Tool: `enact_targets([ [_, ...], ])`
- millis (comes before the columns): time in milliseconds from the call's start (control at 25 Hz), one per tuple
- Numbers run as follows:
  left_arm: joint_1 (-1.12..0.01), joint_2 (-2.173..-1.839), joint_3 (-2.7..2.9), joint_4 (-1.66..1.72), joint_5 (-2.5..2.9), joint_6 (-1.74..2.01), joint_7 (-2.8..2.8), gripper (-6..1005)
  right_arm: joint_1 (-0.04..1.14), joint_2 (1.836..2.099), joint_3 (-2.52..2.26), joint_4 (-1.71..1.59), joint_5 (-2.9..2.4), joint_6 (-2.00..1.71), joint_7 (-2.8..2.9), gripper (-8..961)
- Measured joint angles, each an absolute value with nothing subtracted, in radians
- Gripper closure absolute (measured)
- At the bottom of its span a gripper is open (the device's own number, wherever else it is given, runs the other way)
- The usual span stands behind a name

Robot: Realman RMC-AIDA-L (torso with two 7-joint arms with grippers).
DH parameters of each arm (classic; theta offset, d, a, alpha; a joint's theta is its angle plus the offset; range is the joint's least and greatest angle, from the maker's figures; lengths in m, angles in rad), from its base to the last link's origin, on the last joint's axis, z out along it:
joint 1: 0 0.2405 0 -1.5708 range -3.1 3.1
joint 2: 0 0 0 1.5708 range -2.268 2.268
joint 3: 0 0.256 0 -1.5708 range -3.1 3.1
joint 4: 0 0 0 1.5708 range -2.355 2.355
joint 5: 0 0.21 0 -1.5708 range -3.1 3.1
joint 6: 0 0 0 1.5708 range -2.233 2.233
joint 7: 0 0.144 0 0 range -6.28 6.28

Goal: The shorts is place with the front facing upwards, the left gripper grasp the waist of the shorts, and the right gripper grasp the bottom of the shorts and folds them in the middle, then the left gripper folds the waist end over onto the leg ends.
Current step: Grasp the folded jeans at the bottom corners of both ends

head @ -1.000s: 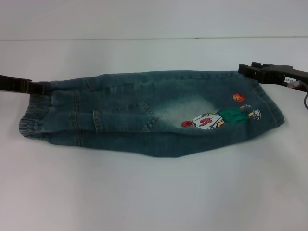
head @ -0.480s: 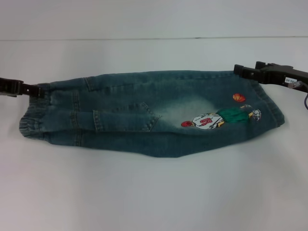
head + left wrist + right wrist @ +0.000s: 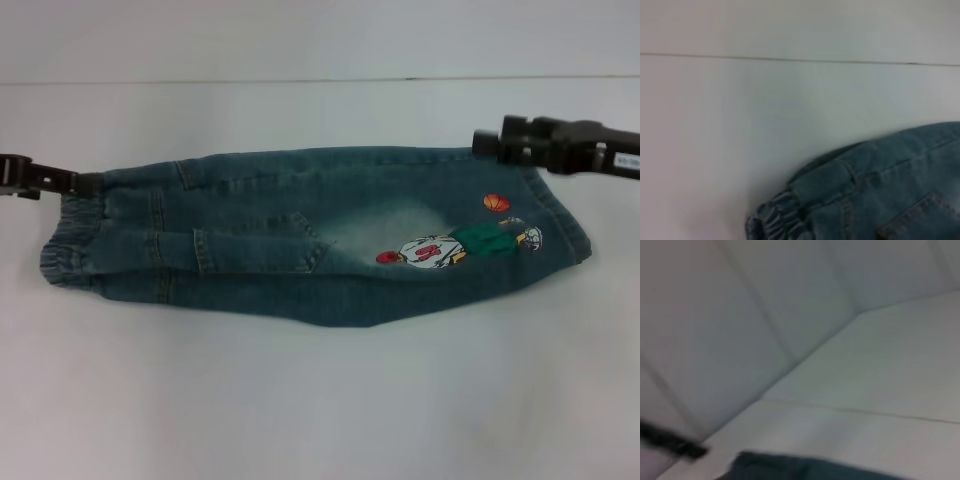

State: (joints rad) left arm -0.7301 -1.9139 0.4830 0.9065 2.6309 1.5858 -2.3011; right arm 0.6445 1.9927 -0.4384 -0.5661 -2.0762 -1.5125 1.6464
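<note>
The shorts (image 3: 300,235) lie flat on the white table, doubled lengthwise into one long strip. Their elastic waist (image 3: 62,245) points left and the leg ends (image 3: 572,232) point right, near the cartoon embroidery (image 3: 440,248) and the orange ball (image 3: 495,202). My left gripper (image 3: 85,182) sits at the far corner of the waist, hovering above the cloth. My right gripper (image 3: 485,145) hovers at the far corner of the leg ends. The left wrist view shows the waist (image 3: 775,220) and denim (image 3: 880,185). A dark strip of the shorts (image 3: 800,467) shows in the right wrist view.
The white table (image 3: 320,400) runs wide in front of the shorts and behind them up to a seam line (image 3: 300,80). A black bar (image 3: 670,442) shows far off in the right wrist view.
My right gripper has slid left and slightly up along the far edge of the leg ends. My left gripper drew back left, then returned to the waist corner. The shorts have not moved.
</note>
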Motion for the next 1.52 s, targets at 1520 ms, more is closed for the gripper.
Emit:
enact_targets([
  [1520,-0.704,-1.949,0.528,0.794,2.757,1.469,-2.201,319,0.651,1.966,-0.683,-0.633,-2.079,-1.706,1.652,34],
])
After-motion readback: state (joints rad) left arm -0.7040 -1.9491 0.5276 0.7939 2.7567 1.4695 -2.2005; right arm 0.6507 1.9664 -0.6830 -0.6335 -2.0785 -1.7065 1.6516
